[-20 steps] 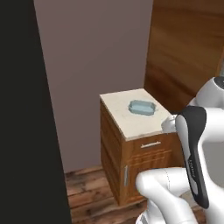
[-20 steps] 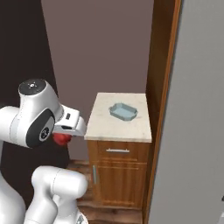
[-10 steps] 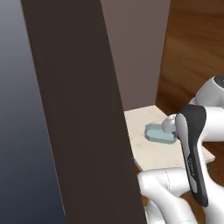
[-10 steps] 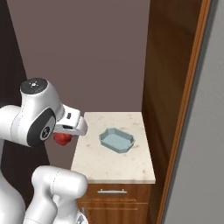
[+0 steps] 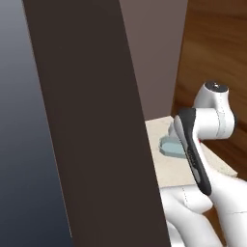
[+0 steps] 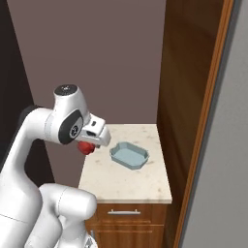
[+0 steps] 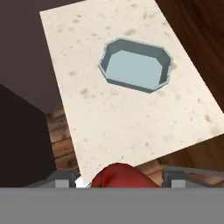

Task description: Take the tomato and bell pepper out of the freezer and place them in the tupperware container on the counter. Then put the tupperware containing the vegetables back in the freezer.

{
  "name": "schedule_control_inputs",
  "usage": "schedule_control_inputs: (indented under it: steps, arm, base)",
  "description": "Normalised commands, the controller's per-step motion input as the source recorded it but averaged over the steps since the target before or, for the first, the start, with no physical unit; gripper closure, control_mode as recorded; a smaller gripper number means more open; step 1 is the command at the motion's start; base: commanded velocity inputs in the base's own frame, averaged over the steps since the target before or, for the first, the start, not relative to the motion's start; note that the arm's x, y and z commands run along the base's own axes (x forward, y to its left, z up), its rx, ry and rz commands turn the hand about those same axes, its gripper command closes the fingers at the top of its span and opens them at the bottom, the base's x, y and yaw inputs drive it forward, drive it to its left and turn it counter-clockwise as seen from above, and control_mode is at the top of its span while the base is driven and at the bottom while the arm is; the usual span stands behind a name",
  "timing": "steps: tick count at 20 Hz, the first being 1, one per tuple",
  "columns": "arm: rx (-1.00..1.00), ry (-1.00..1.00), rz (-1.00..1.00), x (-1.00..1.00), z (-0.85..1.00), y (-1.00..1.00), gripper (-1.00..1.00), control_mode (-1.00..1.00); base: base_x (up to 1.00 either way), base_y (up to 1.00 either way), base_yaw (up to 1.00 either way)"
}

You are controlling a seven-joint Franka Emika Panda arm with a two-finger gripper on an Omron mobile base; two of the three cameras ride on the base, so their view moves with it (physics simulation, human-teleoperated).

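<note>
My gripper (image 6: 87,147) is shut on a red lumpy bell pepper (image 7: 119,176), held between the fingers (image 7: 175,179) above the counter's (image 6: 127,183) near left edge. The light blue-grey tupperware container (image 7: 135,64) lies empty on the beige counter (image 7: 131,127), ahead of the gripper and a little to its right. In the right base view the container (image 6: 129,156) sits just right of the held pepper (image 6: 85,148). The left base view has the container (image 5: 169,144) partly hidden behind my arm. The tomato and the freezer's shelves are out of view.
A tall dark slab (image 5: 91,125) blocks the left half of the left base view. A brown wooden panel (image 6: 186,97) rises along the counter's right side. The cabinet drawer with a silver handle (image 6: 123,211) is below the top. Wooden floor (image 7: 61,140) lies left of the counter.
Both base views have shifted: the base has come closer to the counter, which now looks larger and nearer. The gripper keeps the same hold on the red pepper.
</note>
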Motion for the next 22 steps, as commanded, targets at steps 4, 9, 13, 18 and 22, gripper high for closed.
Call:
schedule_control_inputs:
  steps: [4,9,13,18,22]
  arm:
    - [0.00,0.03,-0.13,0.73,-0.57,-0.53,1.00,-1.00]
    - [0.00,0.01,-0.05,0.86,-0.62,-0.33,1.00,-1.00]
    - [0.00,0.04,0.00,0.90,-0.54,-0.05,1.00,-1.00]
    - [0.00,0.09,0.00,0.82,-0.45,0.00,1.00,-1.00]
    - [0.00,0.11,0.00,0.63,-0.39,0.00,1.00,-1.00]
  base:
    - [0.00,0.00,0.00]
    - [0.00,0.00,0.00]
    - [0.00,0.00,0.00]
    - [0.00,0.00,0.00]
    - [0.00,0.00,0.00]
